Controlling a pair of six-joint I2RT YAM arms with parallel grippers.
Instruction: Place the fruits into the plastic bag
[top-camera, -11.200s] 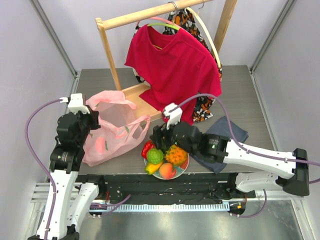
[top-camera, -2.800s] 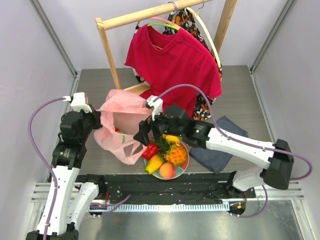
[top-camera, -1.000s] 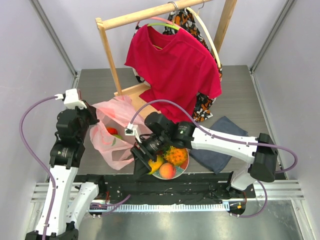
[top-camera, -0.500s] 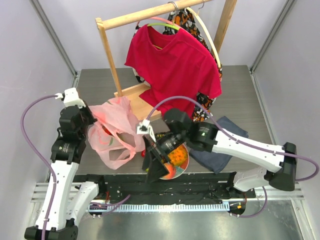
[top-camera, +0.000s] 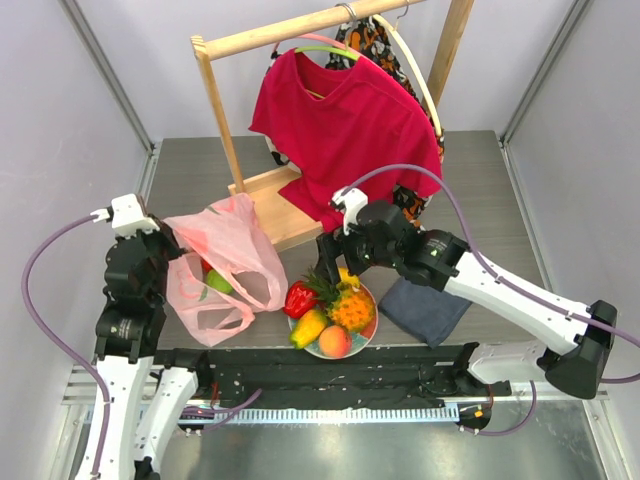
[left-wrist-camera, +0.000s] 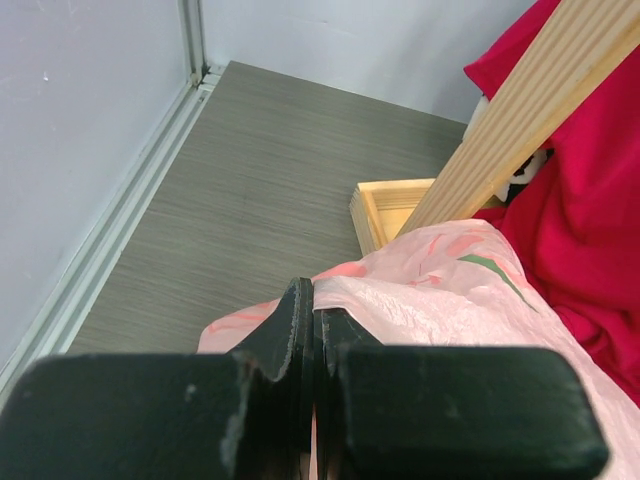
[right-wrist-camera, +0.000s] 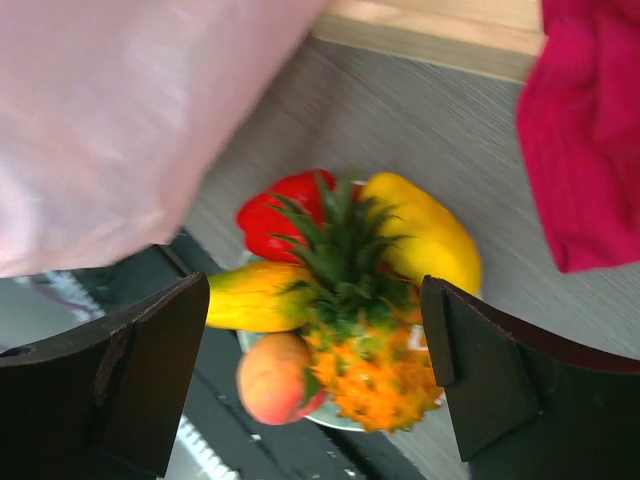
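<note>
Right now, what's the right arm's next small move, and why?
Probably lower the open right gripper onto the pineapple and close: it hovers straddling that fruit, and the left gripper is shut on the plastic bag.

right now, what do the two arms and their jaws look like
Both arms have white shell links joined by black housings. The left arm and right arm each carry a white box near the wrist and a looping mauve cable. The jaws are black: broad flat plates in the right wrist view, thick blocks with curved tips in the left.
</note>
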